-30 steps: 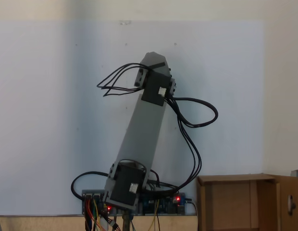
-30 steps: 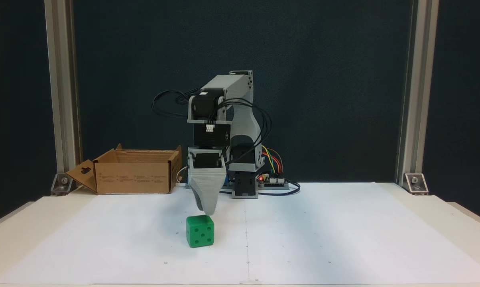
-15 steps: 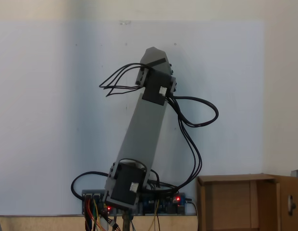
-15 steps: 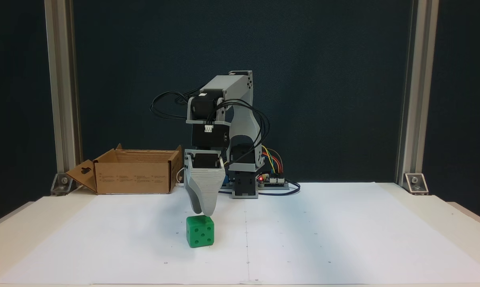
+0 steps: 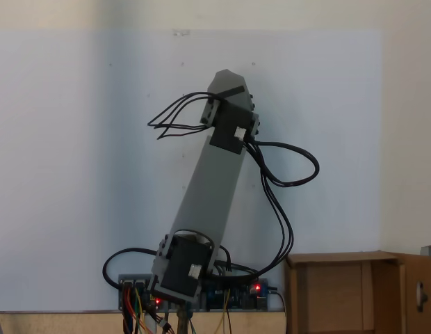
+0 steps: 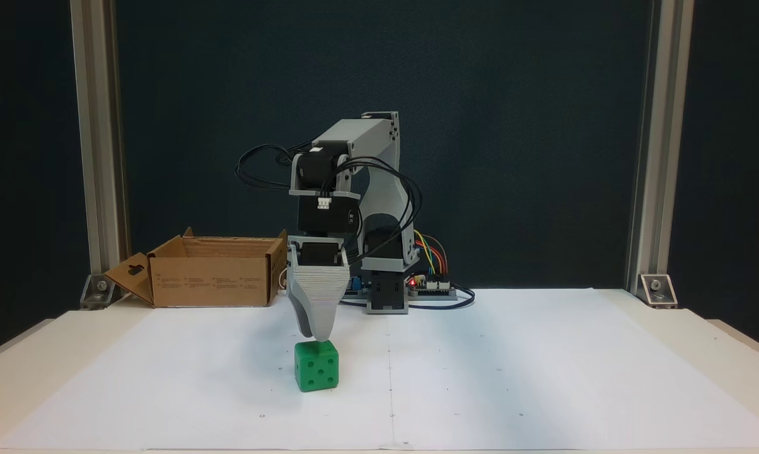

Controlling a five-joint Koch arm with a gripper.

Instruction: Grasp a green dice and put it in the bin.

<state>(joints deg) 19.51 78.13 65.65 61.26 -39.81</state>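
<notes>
One green dice [image 6: 316, 374] on open white paper [image 6: 512, 372], well apart from the bin [image 6: 212, 277].
Hung just above it: gripper [image 6: 313, 334], shifted slightly left since earlier; jaws part open.

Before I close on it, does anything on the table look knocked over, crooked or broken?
Nothing stands out. The green dice sits flat on the white paper, the claw hangs just above it, and the bin stands upright at the back, side flap folded outward.
</notes>
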